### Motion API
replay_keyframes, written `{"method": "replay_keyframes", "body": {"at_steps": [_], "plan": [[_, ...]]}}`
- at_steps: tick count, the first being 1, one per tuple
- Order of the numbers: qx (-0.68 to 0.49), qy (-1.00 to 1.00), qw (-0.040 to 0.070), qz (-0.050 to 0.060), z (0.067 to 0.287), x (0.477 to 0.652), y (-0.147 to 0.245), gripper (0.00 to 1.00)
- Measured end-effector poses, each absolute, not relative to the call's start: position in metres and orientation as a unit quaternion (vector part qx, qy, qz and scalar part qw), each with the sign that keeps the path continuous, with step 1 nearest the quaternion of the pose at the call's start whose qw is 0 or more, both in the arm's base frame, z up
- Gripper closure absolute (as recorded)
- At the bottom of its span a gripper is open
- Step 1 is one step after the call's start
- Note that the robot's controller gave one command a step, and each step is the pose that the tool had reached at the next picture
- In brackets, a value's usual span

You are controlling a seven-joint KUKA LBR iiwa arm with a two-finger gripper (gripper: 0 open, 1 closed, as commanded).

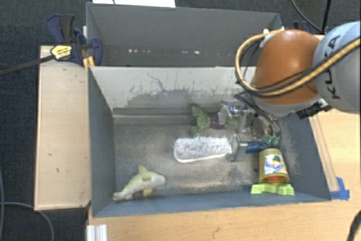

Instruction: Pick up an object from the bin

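Note:
My gripper (236, 147) hangs low in the right half of the bin, under the orange dome on the wrist. Its tip is at the right end of a white, bristly, oblong brush (200, 149) that lies flat on the bin floor. Whether it touches the brush I cannot tell. Just behind the brush lies a small dark green toy figure (199, 118), with a purple bit (217, 120) beside it. To the right of the gripper stands a yellow jar with an orange base (272, 165), and a blue piece (257, 148) pokes out next to it.
A pale yellow-green fish-shaped toy (140, 183) lies at the front left. A bright green flat piece (273, 189) sits by the front right wall, below the jar. The arm and its cables cover the bin's right rear corner.

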State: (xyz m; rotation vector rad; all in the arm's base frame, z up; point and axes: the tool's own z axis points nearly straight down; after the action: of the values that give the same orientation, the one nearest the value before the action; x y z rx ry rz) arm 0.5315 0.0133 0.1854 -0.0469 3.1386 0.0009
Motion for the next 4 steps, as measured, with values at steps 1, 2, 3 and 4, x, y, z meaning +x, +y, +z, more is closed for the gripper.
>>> {"method": "replay_keyframes", "body": {"at_steps": [1, 2, 3, 4], "plan": [[-0.036, 0.999, 0.006, 0.000, 0.147, 0.540, 0.031, 0.00], [-0.028, 1.000, 0.000, 0.000, 0.106, 0.538, 0.069, 0.00], [0.003, 1.000, 0.001, 0.001, 0.073, 0.512, 0.064, 1.00], [0.003, 1.000, 0.001, 0.001, 0.073, 0.512, 0.064, 1.00]]}}
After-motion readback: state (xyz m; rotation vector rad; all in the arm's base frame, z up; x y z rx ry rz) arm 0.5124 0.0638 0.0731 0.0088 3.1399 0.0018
